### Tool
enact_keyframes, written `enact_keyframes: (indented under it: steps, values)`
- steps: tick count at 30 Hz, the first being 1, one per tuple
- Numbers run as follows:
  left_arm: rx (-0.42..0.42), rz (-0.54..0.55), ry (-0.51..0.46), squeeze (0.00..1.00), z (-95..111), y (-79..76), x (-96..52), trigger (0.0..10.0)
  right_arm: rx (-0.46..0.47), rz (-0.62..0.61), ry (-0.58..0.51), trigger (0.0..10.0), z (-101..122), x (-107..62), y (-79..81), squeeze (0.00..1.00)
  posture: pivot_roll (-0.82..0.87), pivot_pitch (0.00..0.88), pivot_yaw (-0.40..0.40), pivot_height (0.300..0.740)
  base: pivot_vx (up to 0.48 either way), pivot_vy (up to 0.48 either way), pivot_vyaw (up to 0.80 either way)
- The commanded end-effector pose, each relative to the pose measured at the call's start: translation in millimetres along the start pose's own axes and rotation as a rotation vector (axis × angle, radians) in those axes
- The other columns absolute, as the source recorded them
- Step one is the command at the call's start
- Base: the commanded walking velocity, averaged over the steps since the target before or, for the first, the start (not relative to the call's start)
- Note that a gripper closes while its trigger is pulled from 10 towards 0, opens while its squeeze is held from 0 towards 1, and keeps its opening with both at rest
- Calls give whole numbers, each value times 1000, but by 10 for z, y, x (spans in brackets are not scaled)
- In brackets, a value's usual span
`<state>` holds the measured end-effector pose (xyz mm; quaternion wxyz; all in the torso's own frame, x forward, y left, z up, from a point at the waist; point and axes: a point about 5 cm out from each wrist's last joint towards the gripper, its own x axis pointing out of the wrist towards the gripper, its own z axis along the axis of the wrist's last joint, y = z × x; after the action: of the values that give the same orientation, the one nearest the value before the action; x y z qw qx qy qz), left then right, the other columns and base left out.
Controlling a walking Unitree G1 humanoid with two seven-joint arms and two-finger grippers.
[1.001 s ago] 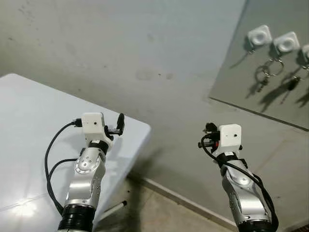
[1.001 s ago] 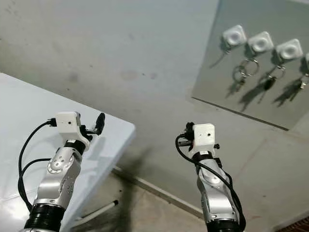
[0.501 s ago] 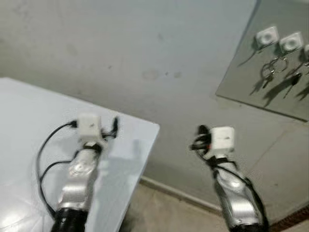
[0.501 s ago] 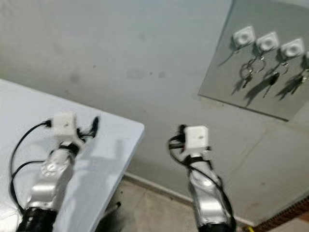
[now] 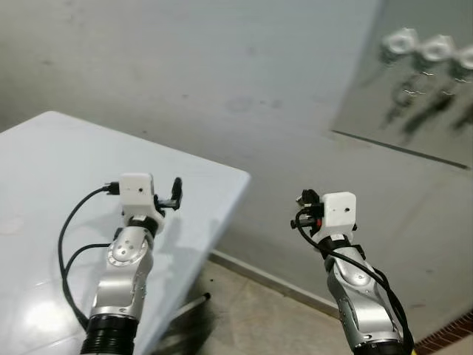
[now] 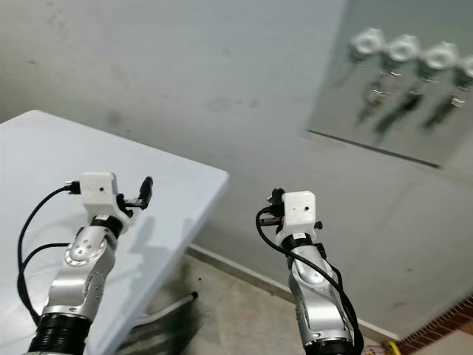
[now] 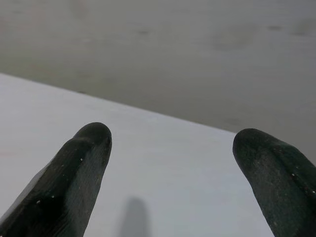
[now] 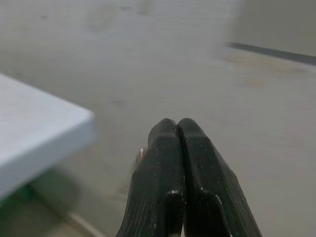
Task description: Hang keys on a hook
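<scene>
Four white hooks (image 5: 436, 48) sit in a row on a grey panel (image 6: 384, 111) high on the wall at the right. Bunches of keys (image 6: 388, 89) hang under them, blurred. My left gripper (image 5: 176, 194) is raised over the corner of the white table and stands open (image 7: 173, 148), with nothing between its fingers. My right gripper (image 5: 304, 211) is held up in front of the wall, well below and left of the panel. Its two fingers are pressed shut (image 8: 177, 129), and I make out a small metal key held between them.
The white table (image 5: 44, 170) takes up the left side, its corner (image 6: 222, 176) pointing at the wall. A thin table leg (image 5: 185, 307) slants over the tiled floor (image 5: 251, 303) beneath it. A bare grey wall stands behind.
The whole picture has shifted and the hook panel is now blurred, so the camera has moved. Both arms keep the same pose, and the grippers' states are unchanged.
</scene>
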<state>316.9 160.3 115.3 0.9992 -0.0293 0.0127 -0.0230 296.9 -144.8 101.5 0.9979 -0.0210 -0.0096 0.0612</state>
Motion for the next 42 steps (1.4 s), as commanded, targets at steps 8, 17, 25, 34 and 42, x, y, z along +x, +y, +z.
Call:
enact_keyframes:
  steps: [8, 17, 25, 34, 42]
  values:
    - [-53, -15, 25, 0, 26, -67, 40, 10000, -4, -25, -17, 10000, 29, -23, -62, 0, 13, 0, -10, 740, 255, 0, 0]
    - [-67, -20, 29, 0, 36, -91, 35, 10000, -5, -32, -14, 10000, 19, -49, -63, 0, 2, 0, -4, 740, 0, 0, 0]
    - [-71, -18, 43, 0, 17, -86, 22, 10000, -3, -44, -1, 10000, 3, -78, -75, 0, -2, 0, -5, 740, 0, 0, 0]
    - [-46, -23, 49, 0, 2, -73, 6, 10000, -3, -43, 0, 10000, 5, -84, -66, 0, 0, 0, -7, 740, 0, 0, 0]
    - [49, -133, 23, 0, 60, -200, -5, 10000, 0, -37, -7, 10000, 24, -81, -45, 0, 7, 0, -4, 740, 0, 0, 0]
